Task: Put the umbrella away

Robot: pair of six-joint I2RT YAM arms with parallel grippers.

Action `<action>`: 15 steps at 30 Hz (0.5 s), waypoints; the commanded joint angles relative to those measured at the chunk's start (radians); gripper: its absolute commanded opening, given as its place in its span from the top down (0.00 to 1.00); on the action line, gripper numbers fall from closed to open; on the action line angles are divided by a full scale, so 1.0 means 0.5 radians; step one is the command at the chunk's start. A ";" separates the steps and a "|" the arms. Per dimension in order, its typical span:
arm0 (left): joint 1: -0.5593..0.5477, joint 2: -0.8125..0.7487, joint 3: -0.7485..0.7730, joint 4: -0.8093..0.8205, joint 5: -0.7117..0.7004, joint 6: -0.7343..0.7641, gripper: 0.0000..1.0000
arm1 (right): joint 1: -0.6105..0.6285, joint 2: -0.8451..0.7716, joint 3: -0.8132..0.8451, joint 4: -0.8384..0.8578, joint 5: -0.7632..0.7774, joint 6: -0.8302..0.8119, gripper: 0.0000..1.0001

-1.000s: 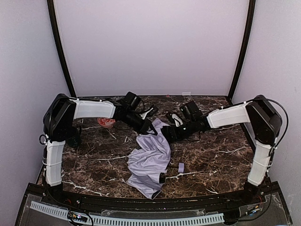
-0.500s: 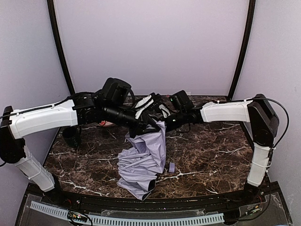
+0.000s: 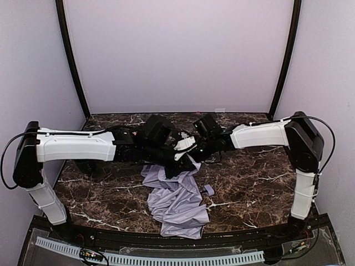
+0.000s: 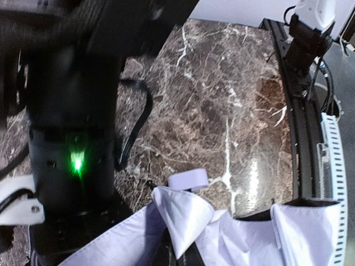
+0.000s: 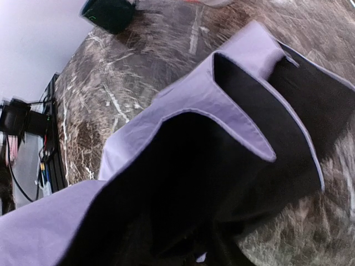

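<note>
The umbrella (image 3: 177, 202) lies half collapsed on the marble table, its lavender fabric spreading toward the front edge. Its small lavender handle (image 3: 209, 189) rests on the table to the right. My left gripper (image 3: 178, 160) is at the top of the fabric, shut on a raised fold. The left wrist view shows that fold (image 4: 188, 216) and the handle (image 4: 188, 180) beyond it. My right gripper (image 3: 191, 145) sits right behind the left one. In the right wrist view the fabric (image 5: 166, 127) and its black underside (image 5: 194, 183) cover the jaws.
The two wrists crowd together at the table's middle; the right wrist (image 4: 72, 138) with a green light fills the left of the left wrist view. The right arm's base (image 4: 310, 33) stands at the near edge. Black posts (image 3: 72, 66) and walls enclose the table.
Both arms rose higher and the left one reached further right. The fabric shifted right and spread toward the front edge. The handle stayed on the table.
</note>
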 commanded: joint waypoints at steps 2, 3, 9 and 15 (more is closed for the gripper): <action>0.015 0.125 -0.050 0.059 -0.192 0.040 1.00 | -0.208 -0.257 -0.130 -0.056 0.006 0.032 0.44; 0.016 0.137 -0.039 0.055 -0.185 0.031 1.00 | -0.238 -0.304 -0.117 -0.095 0.013 0.015 0.41; 0.043 0.146 -0.041 0.088 -0.209 0.008 1.00 | -0.297 -0.558 -0.114 -0.317 0.132 -0.110 0.36; 0.171 0.221 0.003 0.144 -0.064 -0.141 0.80 | -0.314 -0.780 -0.361 -0.229 0.000 -0.069 0.35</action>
